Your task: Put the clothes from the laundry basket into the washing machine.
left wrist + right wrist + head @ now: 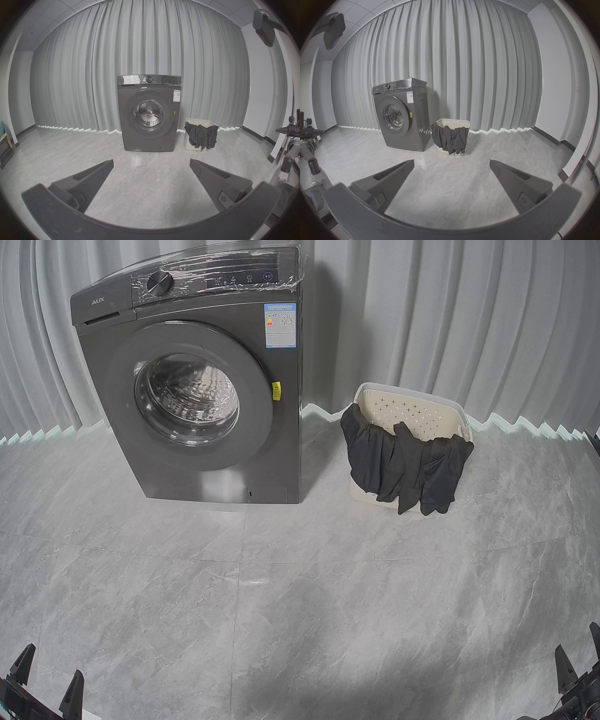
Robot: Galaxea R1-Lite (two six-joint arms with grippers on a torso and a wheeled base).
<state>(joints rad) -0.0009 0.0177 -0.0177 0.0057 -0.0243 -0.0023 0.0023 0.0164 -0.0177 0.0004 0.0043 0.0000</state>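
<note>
- black clothes (403, 468) hang over the front rim of the cream laundry basket (412, 407). they spread along that rim from side to side, and their loose ends drop down the outer wall toward the floor (300, 615).
- the basket stands on the floor just beside the washing machine (206, 396), to the robot's right of it. both are backed by the pale curtain (469, 321).
- the round door (187, 399) looks shut, though through the glass i cannot be fully sure. if it is, it likely needs opening before anything goes in.
- left end effector (151, 162) sits low with its two fingers spread wide and nothing between them. it faces the washing machine almost squarely, with the basket off toward the robot's right.
- right end effector (451, 162) is likewise wide and empty. the basket sits nearly straight ahead of it, between the lines of its fingers.
- both are well apart from the basket, with a wide stretch of floor between, so the task looks not yet begun.
- the relation that matters: the clothes lie forward and to the robot's right. the right arm is therefore the nearer one for the pick, while the left arm is better lined up with the door.
- a grasp from above, across the draped fold at the rim, seems the sound approach, since the cloth runs along that rim.
</note>
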